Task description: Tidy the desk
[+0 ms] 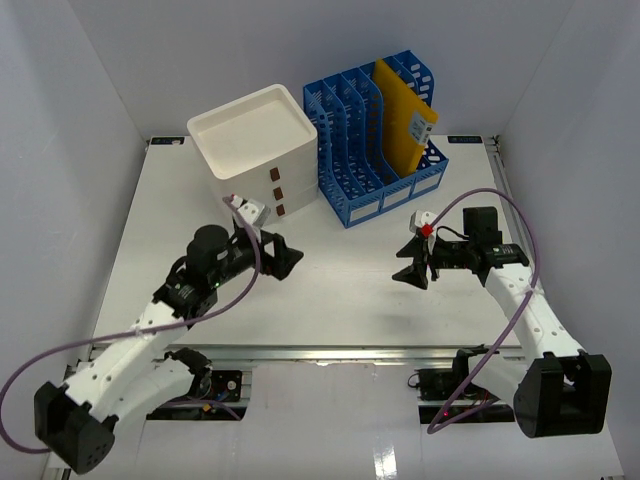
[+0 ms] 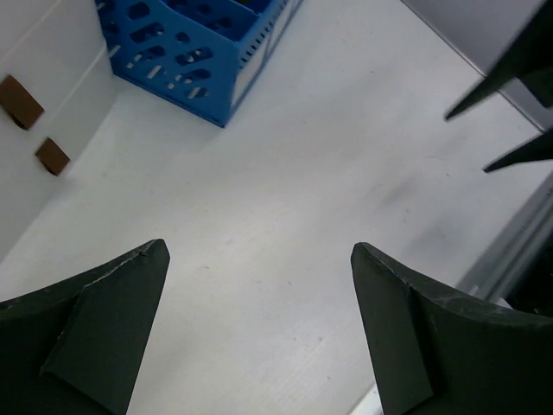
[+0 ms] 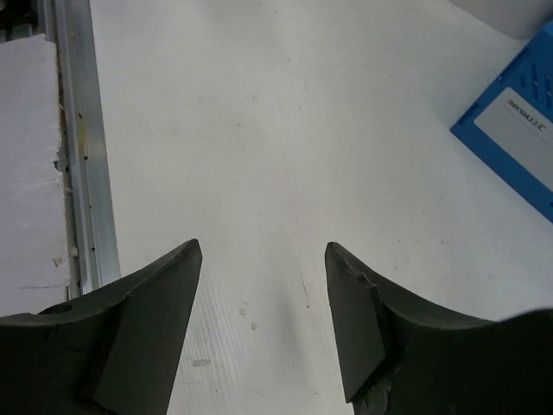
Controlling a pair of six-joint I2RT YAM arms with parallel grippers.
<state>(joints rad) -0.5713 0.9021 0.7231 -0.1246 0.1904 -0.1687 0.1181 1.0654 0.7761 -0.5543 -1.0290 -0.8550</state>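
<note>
Top view: the desk [image 1: 340,300] fills the middle; left gripper [image 1: 288,258], centre-left, spread wide, empty; right gripper [image 1: 412,262], centre-right, parted, empty; left wrist: blue rack [image 2: 190,60] upper left; right wrist: fingers [image 3: 130,337] apart above the desk.

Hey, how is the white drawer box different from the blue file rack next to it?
The white drawer box has solid walls; the blue file rack has perforated ones. The box has small brown handles on its front, the rack white labels. The rack's open slots hold a yellow folder; the box's top shows nothing in it. Both stand side by side at the back of the desk.
</note>
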